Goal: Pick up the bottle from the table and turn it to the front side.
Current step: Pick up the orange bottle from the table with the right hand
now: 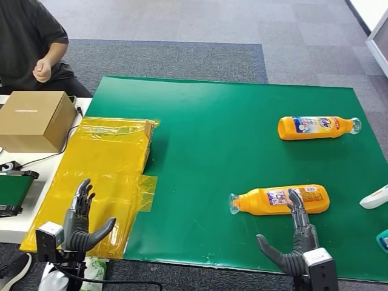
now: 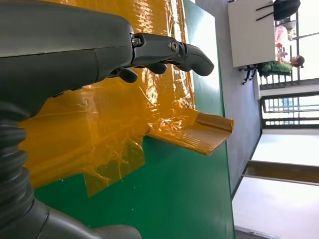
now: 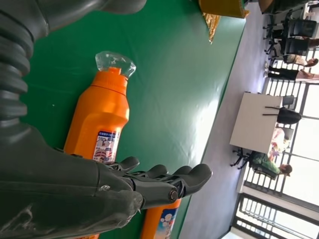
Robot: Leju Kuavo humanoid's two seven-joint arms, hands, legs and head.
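An orange bottle [image 1: 279, 200] with a clear cap lies on its side on the green mat [image 1: 215, 145], cap toward the left; the right wrist view shows this bottle [image 3: 100, 124] close under the fingers. My right hand [image 1: 295, 239] is open just in front of it, fingers stretched over its near edge, thumb out to the left. A second orange bottle [image 1: 316, 127] lies farther back on the right, label up. My left hand [image 1: 82, 221] hovers open over the yellow plastic sheet [image 1: 105, 176], holding nothing.
A cardboard box [image 1: 34, 120] stands on the white table at the left, with a person seated behind it. A yellow-wrapped box edge [image 2: 205, 132] rises beside the mat. White and teal items [image 1: 377, 200] lie at the right edge.
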